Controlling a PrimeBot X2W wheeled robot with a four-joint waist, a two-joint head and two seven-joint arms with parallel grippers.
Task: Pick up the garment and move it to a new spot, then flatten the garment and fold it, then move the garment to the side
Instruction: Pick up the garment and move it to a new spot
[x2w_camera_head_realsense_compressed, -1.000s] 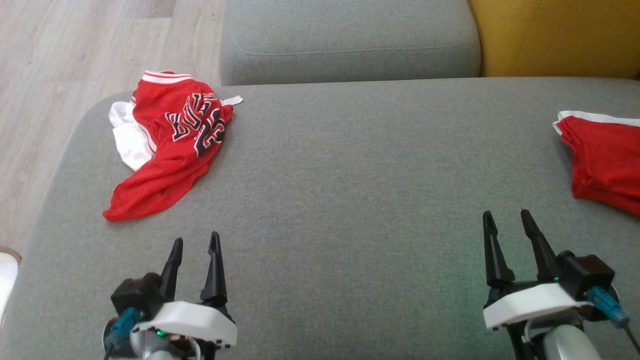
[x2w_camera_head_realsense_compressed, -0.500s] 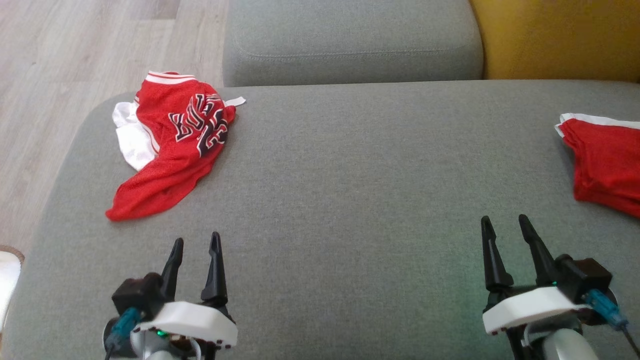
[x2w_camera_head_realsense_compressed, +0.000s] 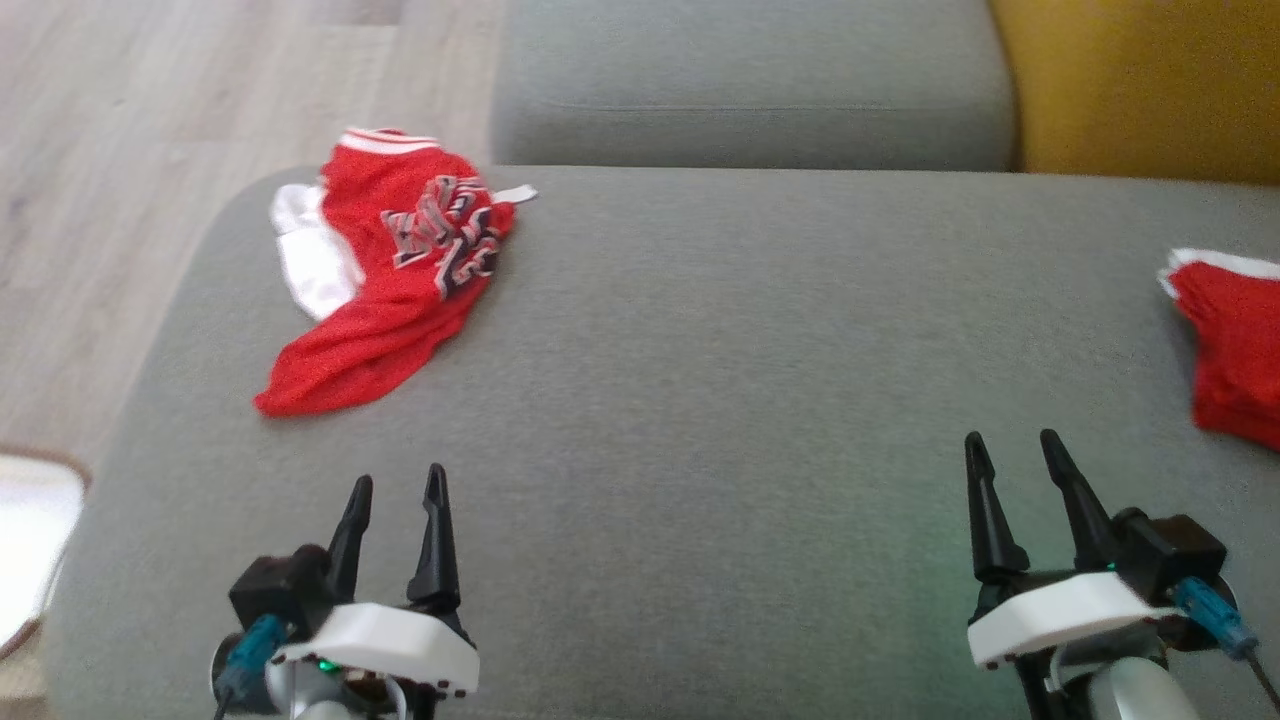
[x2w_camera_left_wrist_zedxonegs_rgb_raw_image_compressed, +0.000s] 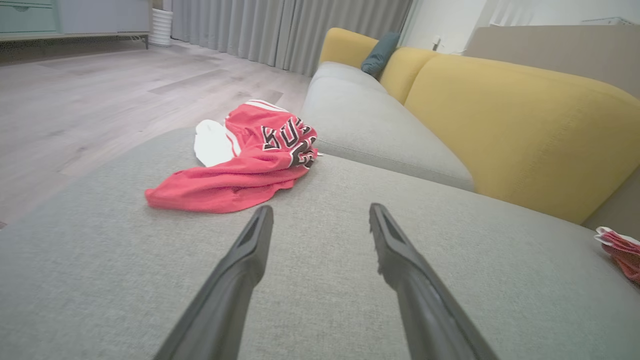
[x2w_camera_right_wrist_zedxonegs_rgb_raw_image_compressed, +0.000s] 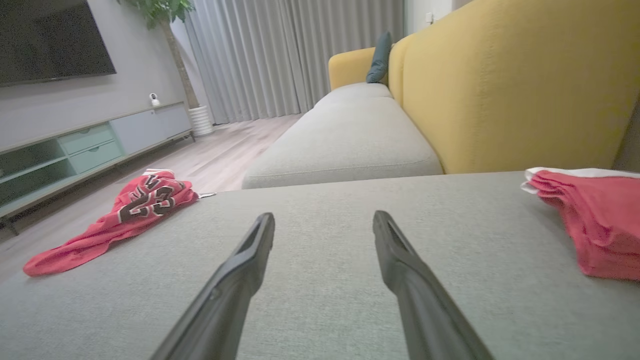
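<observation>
Left gripper (x2w_camera_head_realsense_compressed: 398, 475): fingers spread wide, nothing held, over the grey seat cushion (x2w_camera_head_realsense_compressed: 700, 360). Right gripper (x2w_camera_head_realsense_compressed: 1012, 436): fingers spread wide, nothing held. The garment (x2w_camera_head_realsense_compressed: 390, 280) lies crumpled at the cushion's far left corner, well apart from both grippers. A second red piece (x2w_camera_head_realsense_compressed: 1232, 350) lies at the right edge

Light: soft, even, bright; shadows faint.
Head view: blurred throughout; garment (x2w_camera_head_realsense_compressed: 400, 270) lettering smeared.
Wrist views: sharper; wide-angle stretch toward the edges.
Glow: faint green tint on the seat cushion (x2w_camera_head_realsense_compressed: 700, 400) beside the right gripper (x2w_camera_head_realsense_compressed: 1011, 436).
</observation>
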